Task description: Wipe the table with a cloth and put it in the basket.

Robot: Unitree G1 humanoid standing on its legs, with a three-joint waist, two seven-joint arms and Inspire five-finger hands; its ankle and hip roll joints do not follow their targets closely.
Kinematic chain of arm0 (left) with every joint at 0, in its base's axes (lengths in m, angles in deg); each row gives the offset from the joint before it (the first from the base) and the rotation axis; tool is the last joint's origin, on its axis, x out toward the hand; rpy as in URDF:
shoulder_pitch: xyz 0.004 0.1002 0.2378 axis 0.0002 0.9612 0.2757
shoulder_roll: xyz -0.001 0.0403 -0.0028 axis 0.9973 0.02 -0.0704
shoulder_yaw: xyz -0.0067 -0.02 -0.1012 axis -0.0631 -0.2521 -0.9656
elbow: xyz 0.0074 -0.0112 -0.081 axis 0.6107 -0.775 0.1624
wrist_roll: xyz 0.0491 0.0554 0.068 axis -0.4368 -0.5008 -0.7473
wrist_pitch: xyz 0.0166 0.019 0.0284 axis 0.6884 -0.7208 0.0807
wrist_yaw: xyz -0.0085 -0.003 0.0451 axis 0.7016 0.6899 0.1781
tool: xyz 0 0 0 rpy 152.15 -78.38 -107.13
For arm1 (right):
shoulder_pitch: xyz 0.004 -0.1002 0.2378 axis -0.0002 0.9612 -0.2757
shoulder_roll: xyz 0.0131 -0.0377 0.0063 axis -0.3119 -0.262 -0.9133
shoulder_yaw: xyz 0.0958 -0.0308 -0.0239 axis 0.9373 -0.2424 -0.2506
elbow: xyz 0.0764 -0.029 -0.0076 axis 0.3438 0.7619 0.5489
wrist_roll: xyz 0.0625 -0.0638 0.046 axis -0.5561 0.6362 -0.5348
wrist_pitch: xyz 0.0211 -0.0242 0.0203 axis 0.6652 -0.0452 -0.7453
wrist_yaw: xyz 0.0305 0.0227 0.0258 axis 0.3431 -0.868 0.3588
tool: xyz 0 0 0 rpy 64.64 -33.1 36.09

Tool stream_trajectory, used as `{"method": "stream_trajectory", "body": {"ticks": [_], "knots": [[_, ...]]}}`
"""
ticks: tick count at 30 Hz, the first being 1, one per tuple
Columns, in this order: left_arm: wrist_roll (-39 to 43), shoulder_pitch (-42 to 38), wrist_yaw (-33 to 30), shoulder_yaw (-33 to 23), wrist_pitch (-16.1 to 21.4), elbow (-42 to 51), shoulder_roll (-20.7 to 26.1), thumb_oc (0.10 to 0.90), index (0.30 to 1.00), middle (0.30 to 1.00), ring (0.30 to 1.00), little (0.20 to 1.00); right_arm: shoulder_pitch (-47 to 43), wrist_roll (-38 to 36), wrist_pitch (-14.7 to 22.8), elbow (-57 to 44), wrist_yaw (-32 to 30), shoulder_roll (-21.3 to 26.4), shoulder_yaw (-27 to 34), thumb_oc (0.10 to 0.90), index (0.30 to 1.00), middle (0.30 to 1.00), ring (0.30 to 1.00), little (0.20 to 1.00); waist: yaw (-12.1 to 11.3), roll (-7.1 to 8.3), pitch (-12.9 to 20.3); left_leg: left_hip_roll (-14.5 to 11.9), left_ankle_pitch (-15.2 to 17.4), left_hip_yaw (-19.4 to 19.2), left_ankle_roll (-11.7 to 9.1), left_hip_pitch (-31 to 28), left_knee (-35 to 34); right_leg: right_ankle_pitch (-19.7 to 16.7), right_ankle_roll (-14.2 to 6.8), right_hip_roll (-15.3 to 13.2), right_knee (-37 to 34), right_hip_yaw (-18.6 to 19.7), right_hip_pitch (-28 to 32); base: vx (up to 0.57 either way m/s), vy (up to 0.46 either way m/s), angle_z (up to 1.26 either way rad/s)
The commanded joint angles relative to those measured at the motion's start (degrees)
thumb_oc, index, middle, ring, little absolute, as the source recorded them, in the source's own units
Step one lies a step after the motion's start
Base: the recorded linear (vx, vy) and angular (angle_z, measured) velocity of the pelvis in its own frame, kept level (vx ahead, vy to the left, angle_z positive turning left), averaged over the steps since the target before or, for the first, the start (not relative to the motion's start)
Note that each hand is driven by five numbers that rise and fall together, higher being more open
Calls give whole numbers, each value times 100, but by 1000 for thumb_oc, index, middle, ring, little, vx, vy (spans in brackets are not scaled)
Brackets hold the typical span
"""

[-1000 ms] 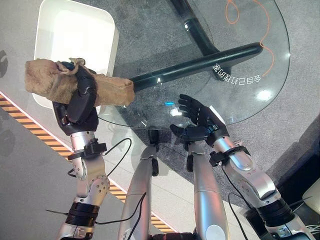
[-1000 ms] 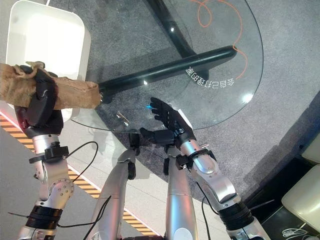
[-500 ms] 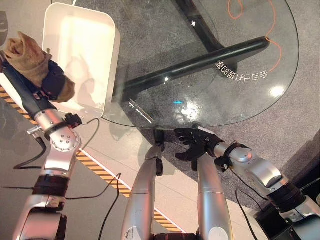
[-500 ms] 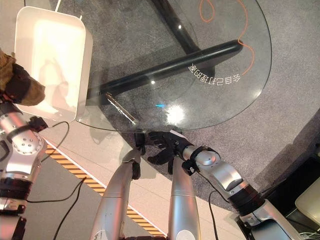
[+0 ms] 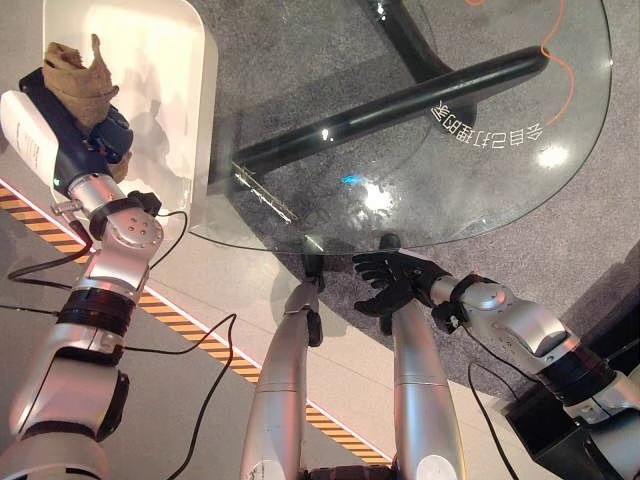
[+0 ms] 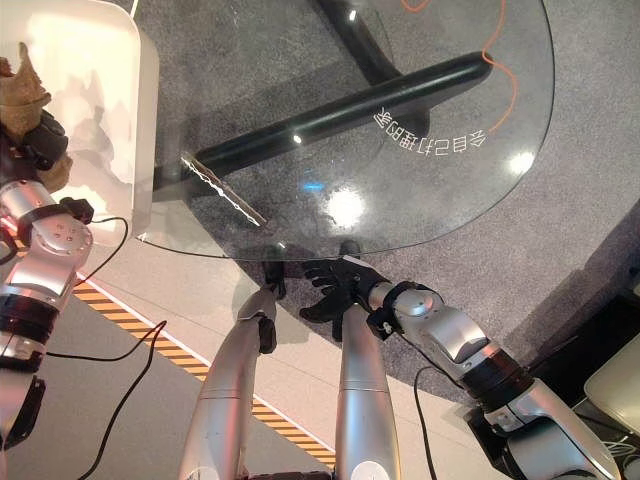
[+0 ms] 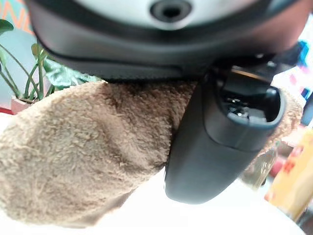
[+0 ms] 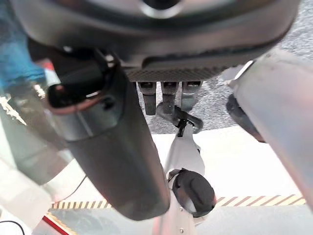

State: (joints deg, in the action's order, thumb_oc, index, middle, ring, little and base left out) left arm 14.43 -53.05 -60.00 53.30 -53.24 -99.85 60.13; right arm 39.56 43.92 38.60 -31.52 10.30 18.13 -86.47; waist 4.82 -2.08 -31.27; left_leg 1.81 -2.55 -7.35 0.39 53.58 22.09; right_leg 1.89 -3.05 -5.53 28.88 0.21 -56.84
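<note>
Left eye view first: my left hand (image 5: 88,140) is curled tight round the brown cloth (image 5: 72,70), and a bunched tuft of it sticks up past the fingers. A second ago that hand held the cloth in a long bunched roll over the basket's near end; now it has swung out to the side and sits over the white basket (image 5: 185,90), whose bare inside lies just beyond the fingers. My right hand (image 5: 392,285) has dropped back off the glass and hangs just off the table's near edge, fingers loosely spread, holding nothing.

Right eye view: the same story from a slightly shifted spot. The cloth rides above the left hand at the basket's near side, well apart from the right hand.

Left wrist view: the thumb presses into the fuzzy cloth, which bulges out on both sides of it, with the pale basket floor beneath. The grip is firm and nothing has slipped.

Right wrist view: the fingers run out nearly straight and the thumb stands clear, empty.

I judge the wiping over and the drop about due; the left hand needs to open over the basket's middle.
</note>
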Motion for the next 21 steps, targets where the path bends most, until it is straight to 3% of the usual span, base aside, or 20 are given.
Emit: {"method": "stream_trajectory", "body": {"ticks": [1, 7, 10, 11, 12, 13, 21], "knots": [[56, -442, -48, -240, -160, -217, 784, 100, 300, 300, 300, 200, 178, -488, 86, -290, 174, 70, -171, 800, 900, 900, 900, 900, 27, 120, 147, 189, 503, -107, -79, 101, 442, -202, -42, 388, -339, -40, -115, 10, 23, -5], [427, -624, 639, -44, -425, -598, 614, 100, 300, 300, 300, 200, 20, -556, 146, -78, 233, 7, -191, 800, 900, 900, 900, 900, 65, 210, 147, 168, 486, -90, -108, 235, 446, -246, -75, 432, -315, 7, -245, 3, 8, -3], [416, -699, 817, 26, -344, -720, 500, 100, 300, 300, 300, 200, -93, -642, 132, -20, 229, -27, -202, 800, 900, 900, 900, 900, 75, 250, 147, 166, 474, -73, -111, 257, 438, -268, -97, 452, -324, 14, -256, 0, 0, 0], [488, -715, 853, 50, -377, -743, 474, 339, 505, 505, 505, 439, -117, -647, 138, 16, 233, -49, -210, 800, 900, 900, 900, 900, 74, 257, 147, 168, 462, -72, -115, 257, 423, -284, -102, 450, -346, 7, -249, 0, 0, 0], [513, -722, 859, 58, -371, -761, 452, 515, 655, 655, 655, 615, -142, -650, 139, 40, 241, -60, -217, 800, 900, 900, 900, 900, 72, 259, 147, 173, 452, -67, -121, 255, 407, -292, -106, 451, -368, 3, -241, 0, 0, 0], [535, -724, 853, 58, -361, -777, 442, 800, 900, 900, 900, 900, -154, -650, 144, 60, 249, -68, -219, 800, 900, 900, 900, 900, 70, 260, 147, 176, 448, -63, -125, 253, 398, -296, -108, 449, -379, 0, -236, 0, 0, 0], [721, -881, 808, 92, -386, -970, 500, 800, 900, 900, 900, 900, -112, -641, 171, 129, 255, -154, -183, 800, 900, 900, 900, 900, 56, 249, 147, 202, 463, -24, -143, 146, 346, -291, -144, 403, -424, -54, -124, -22, -29, 1]]}}
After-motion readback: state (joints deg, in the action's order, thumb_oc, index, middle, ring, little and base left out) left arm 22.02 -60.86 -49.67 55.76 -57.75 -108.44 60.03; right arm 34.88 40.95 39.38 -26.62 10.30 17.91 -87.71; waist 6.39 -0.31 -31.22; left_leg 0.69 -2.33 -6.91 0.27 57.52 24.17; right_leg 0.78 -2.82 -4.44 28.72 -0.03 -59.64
